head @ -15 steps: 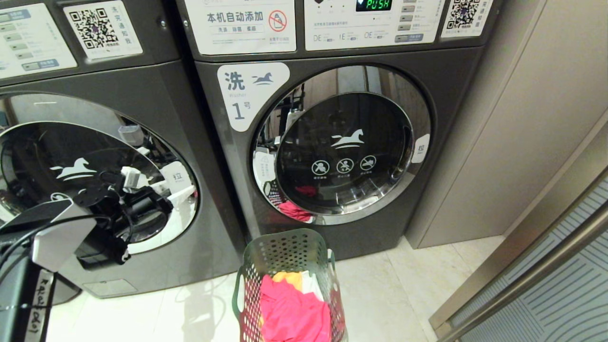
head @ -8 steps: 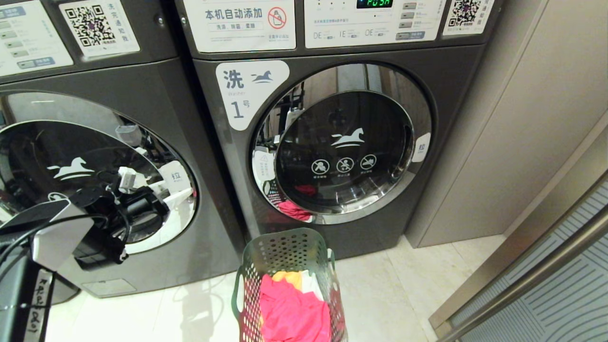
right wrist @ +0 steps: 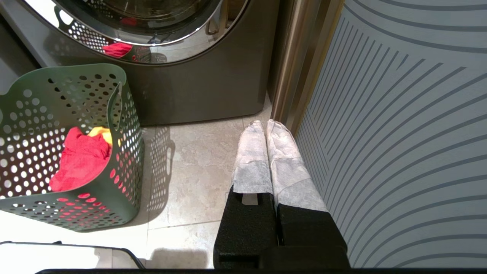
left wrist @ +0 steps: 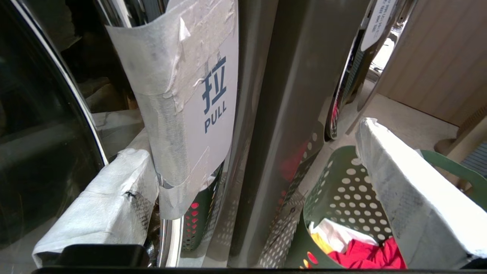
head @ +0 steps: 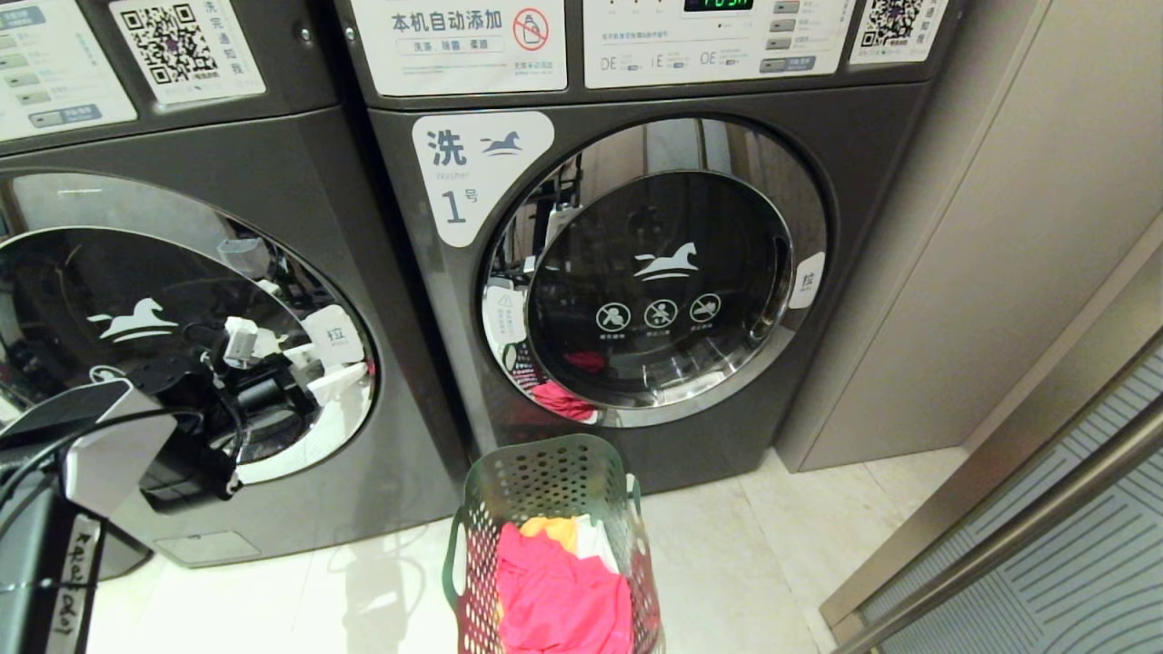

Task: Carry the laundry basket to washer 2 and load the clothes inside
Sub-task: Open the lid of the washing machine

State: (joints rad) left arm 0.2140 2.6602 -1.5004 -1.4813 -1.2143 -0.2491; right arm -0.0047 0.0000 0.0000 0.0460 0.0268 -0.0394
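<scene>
Our left gripper (left wrist: 243, 179), spread wide, straddles the taped pull tab (left wrist: 190, 102) at the left-hand washer's (head: 182, 182) door edge, left of frame. We should seat one finger behind the tab before closing, then pull steadily outward. The right gripper (right wrist: 266, 131) hangs pinched shut and empty, lower right.

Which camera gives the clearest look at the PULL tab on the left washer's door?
The left wrist view: the PULL tab fills it, lettering legible. The head view shows it small; the right wrist view misses it.

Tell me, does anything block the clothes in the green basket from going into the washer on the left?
Yes. The left washer's round glass door is shut, so the clothes in the basket cannot go in yet. The open left end effector is at the door's PULL tab.
</scene>
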